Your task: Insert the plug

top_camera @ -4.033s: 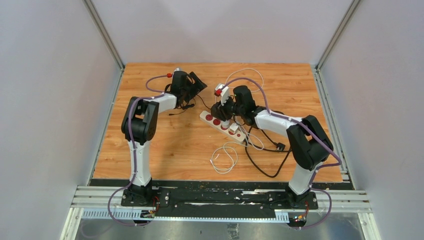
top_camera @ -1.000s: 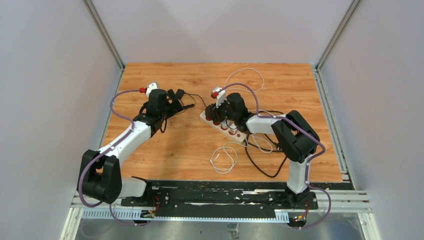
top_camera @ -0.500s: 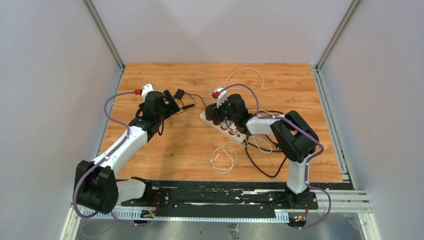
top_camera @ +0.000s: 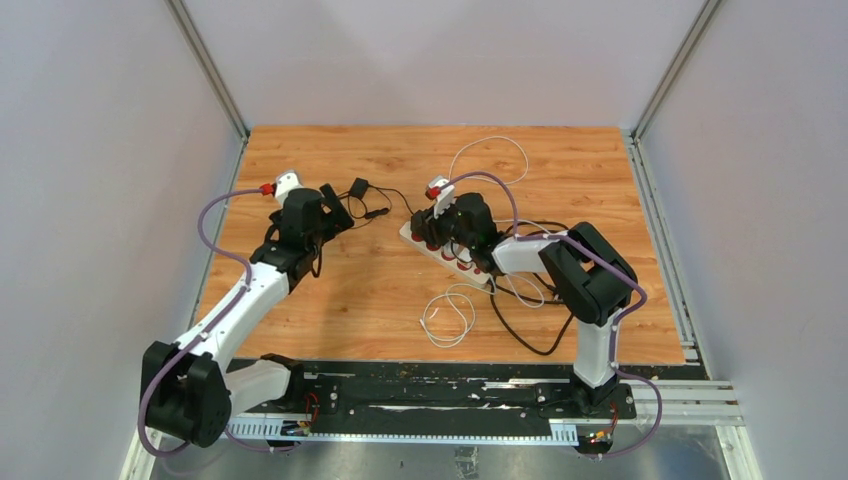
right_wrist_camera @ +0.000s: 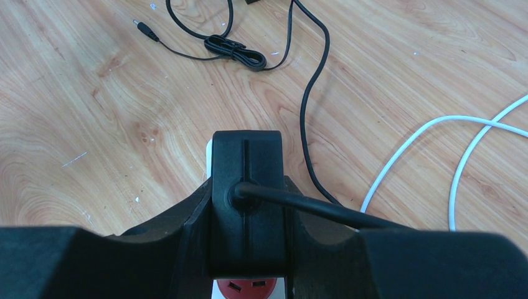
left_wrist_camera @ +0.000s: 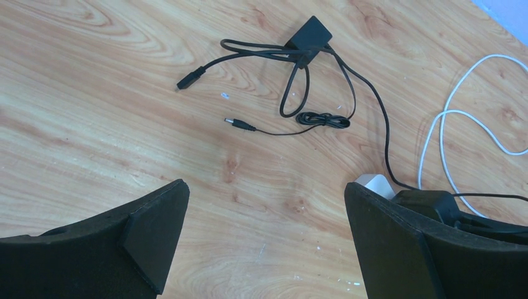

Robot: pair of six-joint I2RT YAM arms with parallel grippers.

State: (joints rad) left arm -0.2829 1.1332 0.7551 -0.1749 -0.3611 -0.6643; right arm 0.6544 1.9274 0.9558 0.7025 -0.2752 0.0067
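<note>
A white power strip (top_camera: 452, 258) with red sockets lies at the table's middle. My right gripper (top_camera: 432, 232) is shut on a black plug (right_wrist_camera: 247, 199) and holds it over the strip's far end, with one red socket (right_wrist_camera: 246, 288) showing just below the plug. The plug's black cable (right_wrist_camera: 311, 93) runs away over the wood. My left gripper (top_camera: 335, 207) is open and empty, left of the strip; in the left wrist view its fingers (left_wrist_camera: 149, 230) frame bare wood, and the strip's end (left_wrist_camera: 375, 184) shows at the right.
A small black adapter (top_camera: 358, 187) with thin black leads (left_wrist_camera: 283, 118) lies between the two grippers. A white cable loops at the back (top_camera: 490, 150) and another coils near the front (top_camera: 447, 315). More black cable (top_camera: 530, 335) trails right of the strip.
My left arm has drawn back toward the left and front, away from the adapter, with its gripper open. My right gripper has stayed at the strip's far end holding the plug.
</note>
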